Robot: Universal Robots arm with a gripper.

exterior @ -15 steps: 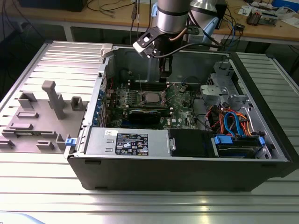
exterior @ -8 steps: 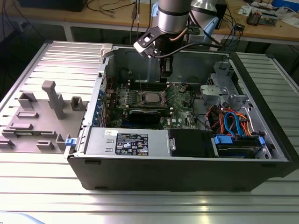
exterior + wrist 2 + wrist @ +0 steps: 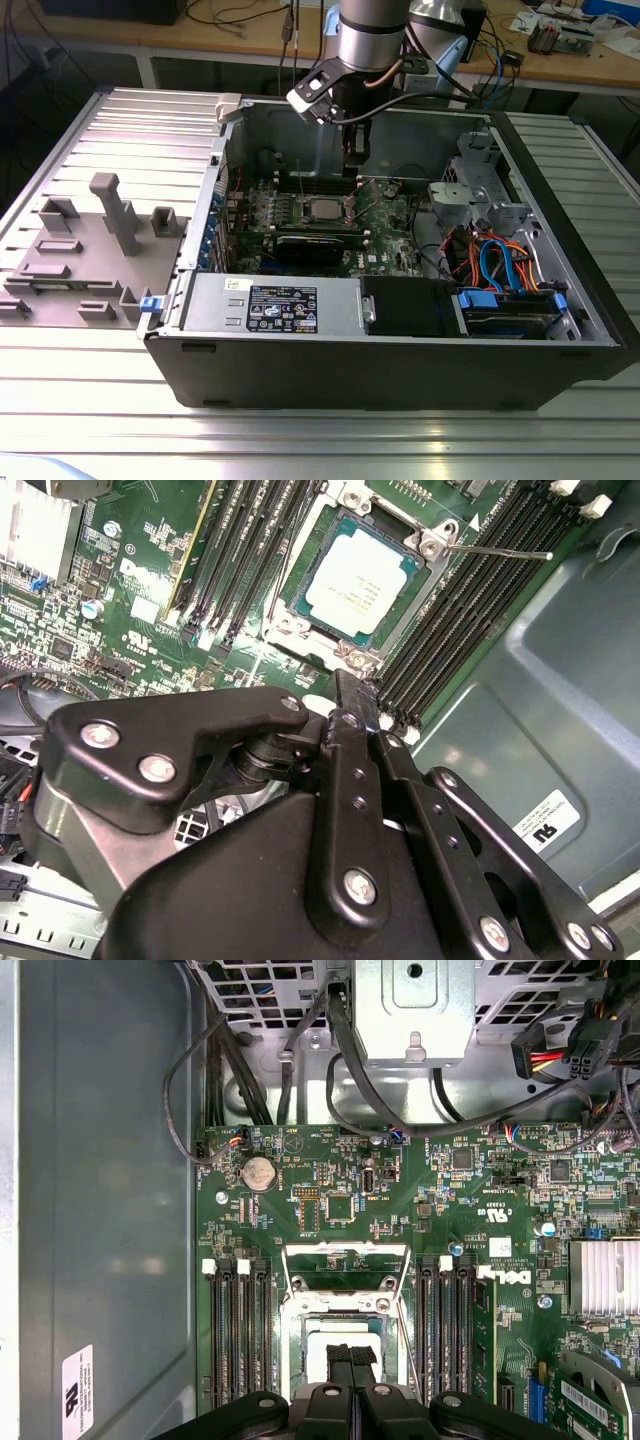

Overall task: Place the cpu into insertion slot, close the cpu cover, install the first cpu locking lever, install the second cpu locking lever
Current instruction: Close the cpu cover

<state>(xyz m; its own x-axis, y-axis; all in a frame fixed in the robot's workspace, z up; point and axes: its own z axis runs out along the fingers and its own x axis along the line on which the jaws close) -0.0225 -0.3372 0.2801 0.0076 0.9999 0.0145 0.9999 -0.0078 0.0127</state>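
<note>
Gripper linkage, black with silver bolt heads, sits closest to the lens in both wrist views. Its fingers are pressed together with nothing between them. In the exterior view the gripper hangs from the arm inside the open computer case, over the far side of the green motherboard. The cpu lies flat in its socket, dull silver top up, with memory slots on both sides. In the first wrist view the fingertips line up with the edge of the cpu; whether they touch it I cannot tell. The cpu cover looks raised off the socket, with green board showing through its square window. A thin locking lever juts out from one socket corner, its free tip over the memory slots. A coin cell battery sits on the board beyond the cover. In the exterior view the cpu is just far of a black expansion card. Near side of the case: a labelled power supply. Orange and blue cables run at the exterior view's right. A grey fixture plate lies on the slatted table at the exterior view's left.
</note>
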